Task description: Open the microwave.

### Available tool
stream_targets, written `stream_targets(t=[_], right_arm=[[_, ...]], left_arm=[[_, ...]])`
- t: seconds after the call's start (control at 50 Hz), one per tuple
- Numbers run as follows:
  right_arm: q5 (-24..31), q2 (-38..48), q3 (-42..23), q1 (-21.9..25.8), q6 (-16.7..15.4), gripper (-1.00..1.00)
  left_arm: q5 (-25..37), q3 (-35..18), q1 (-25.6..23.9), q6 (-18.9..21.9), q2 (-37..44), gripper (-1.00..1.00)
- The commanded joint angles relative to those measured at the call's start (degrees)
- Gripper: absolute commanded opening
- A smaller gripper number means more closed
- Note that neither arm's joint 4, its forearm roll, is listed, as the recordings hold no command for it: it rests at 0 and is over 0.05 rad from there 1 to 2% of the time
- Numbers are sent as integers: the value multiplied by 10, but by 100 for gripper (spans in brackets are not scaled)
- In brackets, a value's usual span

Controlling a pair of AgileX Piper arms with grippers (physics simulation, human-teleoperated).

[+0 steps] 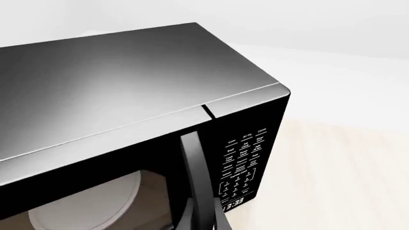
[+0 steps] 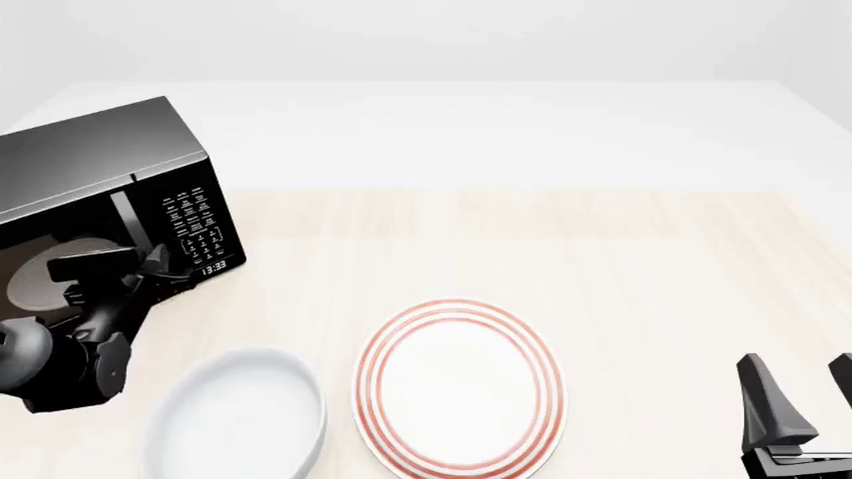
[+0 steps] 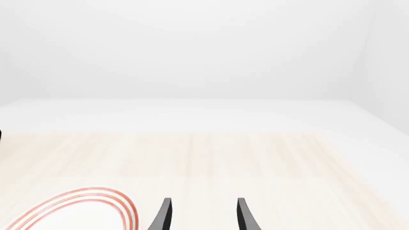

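The left hand [image 2: 140,267] sits right at the microwave [image 2: 100,170] handle [image 1: 195,177], grip can't be told, & should pull slow w/ the door's swing.

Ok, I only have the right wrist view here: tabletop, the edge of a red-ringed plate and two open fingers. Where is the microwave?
Observer: The front view puts the microwave at the table's far left, well away from the right pincer.
Operator: Is the left arm on it?
Observer: The left pincer is right at the door's handle. I cannot tell whether it is gripping.
Operator: Is the door open?
Observer: No. The left wrist view shows the door sitting flush with the keypad panel.
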Motion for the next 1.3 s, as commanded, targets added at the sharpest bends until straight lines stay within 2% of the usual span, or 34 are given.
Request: stream_targets(t=[0.02,0.28,0.6,0.86,1.3], right_arm=[[0,0,0,0,0,100],[0,0,0,0,0,100],[0,0,0,0,0,100],[0,0,0,0,0,100],[0,0,0,0,0,100]], left_arm=[[1,-2,-7,1,-1,-100],[-38,25,-8,1,1,-100],[-24,76,-17,8,-80,-100],[3,89,-41,21,-125,-100],[21,126,-45,19,-183,-100]])
